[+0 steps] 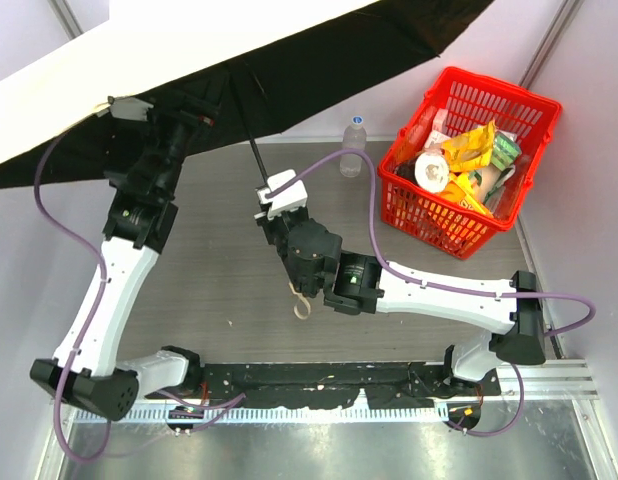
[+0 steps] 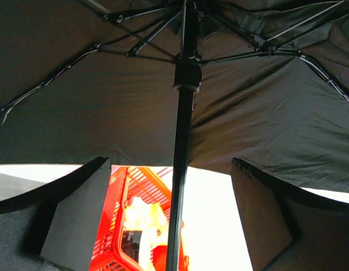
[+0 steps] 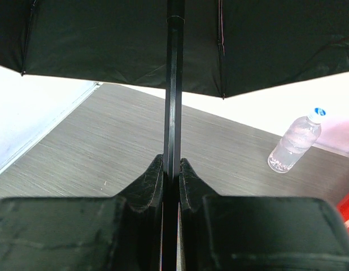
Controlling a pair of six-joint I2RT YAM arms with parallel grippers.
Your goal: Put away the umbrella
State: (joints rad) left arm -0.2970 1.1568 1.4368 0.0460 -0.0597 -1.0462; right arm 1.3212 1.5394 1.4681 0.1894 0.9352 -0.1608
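The umbrella (image 1: pixel 139 70) is open, cream on top and black underneath, tilted over the back left of the table. Its thin black shaft (image 1: pixel 251 150) runs down to my right gripper (image 1: pixel 270 196), which is shut on it; the beige loop (image 1: pixel 301 300) hangs below the wrist. In the right wrist view the pads (image 3: pixel 155 178) pinch the shaft (image 3: pixel 173 84). My left gripper (image 1: pixel 211 112) is up under the canopy and open. In the left wrist view its fingers (image 2: pixel 78 217) stand wide on either side of the shaft (image 2: pixel 183 169), below the runner (image 2: pixel 187 73), not touching it.
A red basket (image 1: pixel 534 120) holding yellow packets and other items stands at the back right, and shows in the left wrist view (image 2: pixel 115 226). A clear water bottle (image 1: pixel 354 148) stands left of it, seen also in the right wrist view (image 3: pixel 296 141). The table is grey wood-grain (image 1: pixel 209 260).
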